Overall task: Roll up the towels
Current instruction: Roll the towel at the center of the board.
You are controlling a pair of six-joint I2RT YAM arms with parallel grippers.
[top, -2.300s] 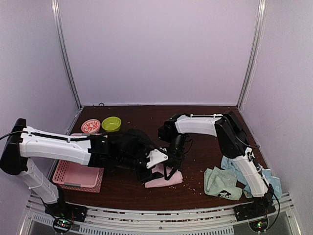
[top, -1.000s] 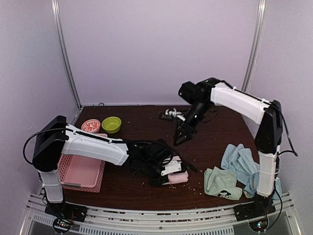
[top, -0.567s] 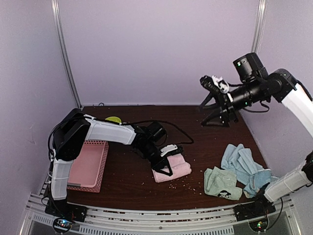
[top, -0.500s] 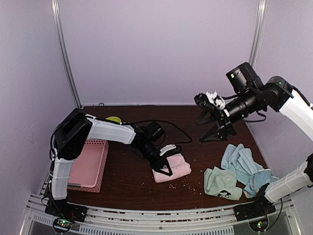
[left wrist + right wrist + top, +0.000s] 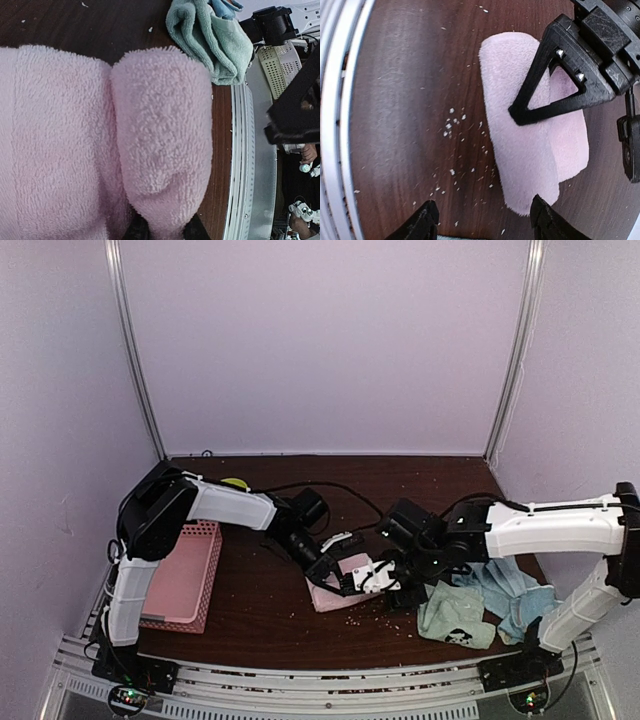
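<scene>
- At the middle of the tabletop, the left gripper is clenched on the pink towel, its dark fingers pinching the rolled-over fold from both sides.
- The rolled fold is a plump tube lying against the flat remainder of the same towel, which spreads out to one side of it in the left wrist view.
- Just right of it, the right gripper is released, its two fingers spread wide and holding nothing; the towel's end lies just ahead of them.
- One black triangular finger of the left gripper crosses over the towel in the right wrist view.
- Pale crumbs are scattered on the dark wood beside the towel.
- Further right, near the front edge, lies a crumpled mint green towel with a small dark mark.
- Light blue towels are heaped against its right side, partly under the right arm.
- Well apart at the left edge sits a pink basket.
</scene>
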